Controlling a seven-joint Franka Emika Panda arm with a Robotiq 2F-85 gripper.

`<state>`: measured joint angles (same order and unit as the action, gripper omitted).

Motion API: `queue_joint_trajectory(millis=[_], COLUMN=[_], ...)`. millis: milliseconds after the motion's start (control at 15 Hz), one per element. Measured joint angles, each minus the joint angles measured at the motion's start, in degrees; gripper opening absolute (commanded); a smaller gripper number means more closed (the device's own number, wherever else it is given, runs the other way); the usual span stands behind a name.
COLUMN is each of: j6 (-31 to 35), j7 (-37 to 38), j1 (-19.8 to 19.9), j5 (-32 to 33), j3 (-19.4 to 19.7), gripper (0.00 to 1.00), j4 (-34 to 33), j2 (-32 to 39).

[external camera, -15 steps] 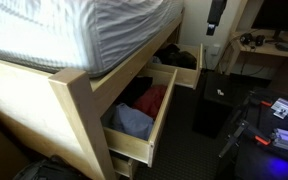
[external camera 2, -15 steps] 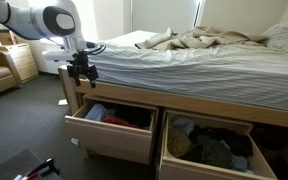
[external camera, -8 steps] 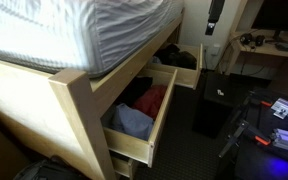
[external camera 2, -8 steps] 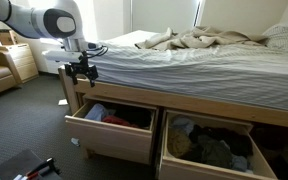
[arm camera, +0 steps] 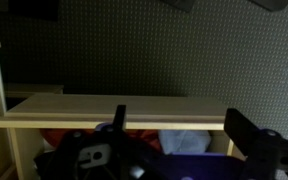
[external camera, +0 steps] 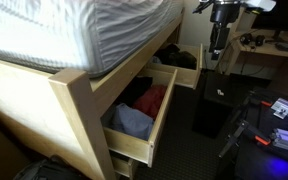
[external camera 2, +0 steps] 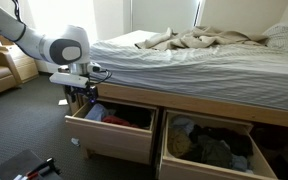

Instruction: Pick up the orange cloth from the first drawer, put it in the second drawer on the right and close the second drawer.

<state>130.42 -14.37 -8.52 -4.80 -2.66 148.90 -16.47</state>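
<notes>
Presently, tool (external camera 2: 80, 95) (jaws apart) above first drawer (external camera 2: 109, 140).

Bedroom: bed (external camera 2: 184, 78) w/ rumpled sheets (external camera 2: 216, 41)

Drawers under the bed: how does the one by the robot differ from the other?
The drawer by the pincer holds an orange cloth; the other drawer shows none, only dark and grey-blue clothes. The open pincer hangs above that drawer, far from the other drawer. Both are pale wood, pulled open.
</notes>
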Motion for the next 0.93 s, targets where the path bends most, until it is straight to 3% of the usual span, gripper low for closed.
queue_joint_trajectory(millis=[533, 933], j6=[23.94, 25.32], j7=[15.25, 16.90], j1=[-0.90, -0.85], j5=[-7.54, -6.83], j3=[-2.33, -2.67], gripper=[1.00, 1.00], j4=[-4.27, -5.40], j2=[8.11, 10.38])
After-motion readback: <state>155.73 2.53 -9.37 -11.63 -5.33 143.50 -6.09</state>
